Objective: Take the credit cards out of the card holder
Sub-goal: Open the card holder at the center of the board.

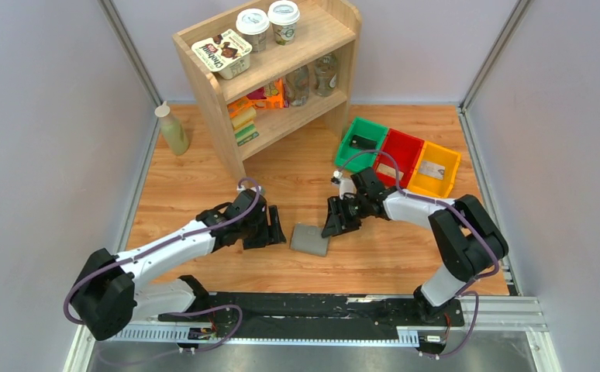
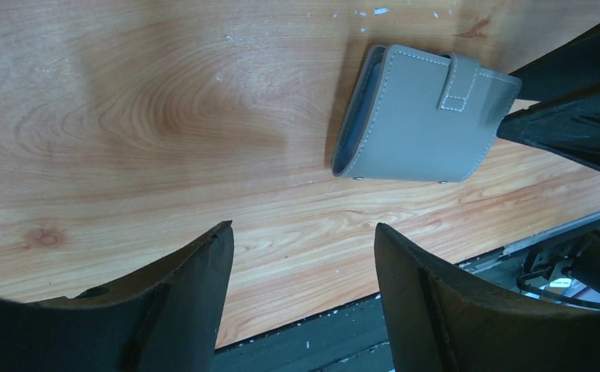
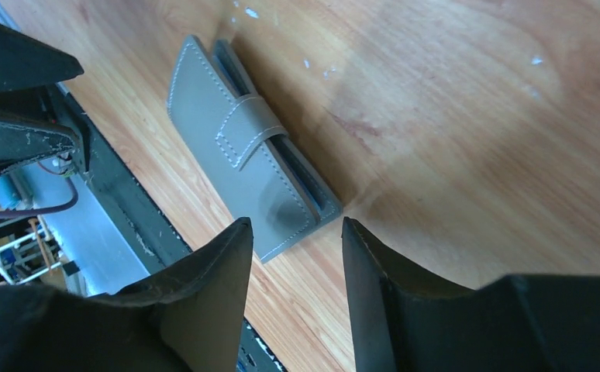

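The grey card holder [image 1: 310, 239] lies flat on the wooden table between my two grippers, folded shut with its tab strap [image 2: 460, 81] across the cover. The credit cards are hidden inside it. My left gripper [image 1: 275, 230] hovers just left of the holder, open and empty; in the left wrist view [image 2: 303, 226] the holder [image 2: 417, 120] lies ahead and to the right. My right gripper [image 1: 334, 225] is at the holder's right edge, open, with nothing between its fingers. In the right wrist view [image 3: 297, 221] a corner of the holder [image 3: 239, 151] lies just past the fingertips.
Green [image 1: 363, 142], red [image 1: 400, 155] and yellow [image 1: 435, 169] bins stand in a row at the back right; a pale flat rectangle lies in the yellow one. A wooden shelf [image 1: 277, 70] with cups and snacks stands at the back, a bottle [image 1: 173, 129] to its left.
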Available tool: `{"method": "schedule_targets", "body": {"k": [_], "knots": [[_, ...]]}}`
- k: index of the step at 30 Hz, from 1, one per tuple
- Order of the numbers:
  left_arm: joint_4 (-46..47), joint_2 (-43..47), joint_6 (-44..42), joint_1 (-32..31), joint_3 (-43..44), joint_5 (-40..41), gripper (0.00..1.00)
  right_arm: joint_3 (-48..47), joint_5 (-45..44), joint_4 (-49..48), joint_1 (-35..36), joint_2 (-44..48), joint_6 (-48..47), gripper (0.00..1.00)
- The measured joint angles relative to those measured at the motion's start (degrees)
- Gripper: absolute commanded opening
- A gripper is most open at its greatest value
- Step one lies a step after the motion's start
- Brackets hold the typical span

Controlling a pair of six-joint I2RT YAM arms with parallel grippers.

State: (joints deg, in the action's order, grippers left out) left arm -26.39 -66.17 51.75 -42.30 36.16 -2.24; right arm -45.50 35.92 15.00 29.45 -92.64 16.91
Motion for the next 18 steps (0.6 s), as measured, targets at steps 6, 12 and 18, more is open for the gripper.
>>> {"method": "schedule_targets", "body": {"k": [6,12,18], "knots": [[0.0,1.6,0.0,0.0,0.0,0.3,0.74,0.0,3.8,-2.4,0.0,-1.5,-0.5,0.36],[-0.6,2.6,0.0,0.0,0.0,1.0,0.74,0.0,4.9,-4.0,0.0,-3.4,-0.6,0.05],[-1.9,4.7,-0.1,0.0,0.0,1.9,0.75,-0.1,3.7,-3.2,0.0,-1.9,-0.6,0.00]]}}
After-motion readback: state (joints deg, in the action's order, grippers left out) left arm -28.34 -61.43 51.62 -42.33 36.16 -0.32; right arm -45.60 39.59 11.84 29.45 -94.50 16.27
